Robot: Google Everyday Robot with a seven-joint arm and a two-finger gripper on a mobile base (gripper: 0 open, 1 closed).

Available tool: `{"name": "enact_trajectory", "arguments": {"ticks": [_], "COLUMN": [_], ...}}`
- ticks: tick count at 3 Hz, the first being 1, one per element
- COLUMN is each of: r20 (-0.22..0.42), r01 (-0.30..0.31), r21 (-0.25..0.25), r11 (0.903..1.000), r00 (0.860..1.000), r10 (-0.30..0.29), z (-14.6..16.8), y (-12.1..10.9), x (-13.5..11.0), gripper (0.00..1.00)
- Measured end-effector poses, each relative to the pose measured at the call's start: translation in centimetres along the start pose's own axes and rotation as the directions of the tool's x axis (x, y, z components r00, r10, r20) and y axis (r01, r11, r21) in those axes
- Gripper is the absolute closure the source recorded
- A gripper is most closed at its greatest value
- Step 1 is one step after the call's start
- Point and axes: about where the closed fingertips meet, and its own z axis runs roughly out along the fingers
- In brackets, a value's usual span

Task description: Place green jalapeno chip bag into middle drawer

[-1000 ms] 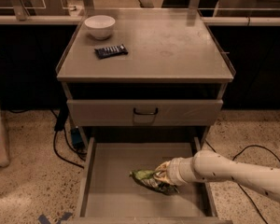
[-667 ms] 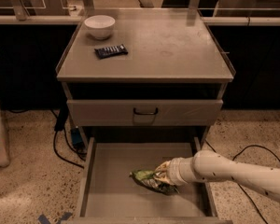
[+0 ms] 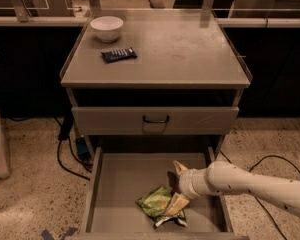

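Observation:
The green jalapeno chip bag [image 3: 157,204] lies crumpled on the floor of the pulled-out middle drawer [image 3: 121,181], toward its front right. My gripper [image 3: 176,186] reaches in from the right on a white arm and is just right of the bag. It is open: one finger points up and back, and the other finger [image 3: 177,203] rests against the bag's right edge. The bag is no longer lifted.
A white bowl [image 3: 107,28] and a small dark-blue wrapped bar [image 3: 119,54] sit on the cabinet top. The upper drawer front with a black handle [image 3: 156,119] is closed above the open drawer. Cables [image 3: 65,156] lie on the floor to the left.
The fingers, which were closed on the bag, have spread apart. The bag now lies on the drawer floor, slightly left of the gripper.

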Motion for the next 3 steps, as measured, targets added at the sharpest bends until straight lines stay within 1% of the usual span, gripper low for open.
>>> {"name": "enact_trajectory", "arguments": {"ticks": [1,2,3], "r20": [0.000,-0.019,-0.071], "r01": [0.000,0.011,0.038], "r21": [0.000,0.034,0.113], "r11": [1.0000,0.9994,0.9929], "r00": [1.000,1.000,0.997], "r10": [0.000,-0.010,-0.030], "z": [0.0,-1.4,-4.7], "y": [0.0,-0.4,-0.9], "x": [0.0,-0.3,-1.5], "gripper": [0.00,0.00,0.00]}}
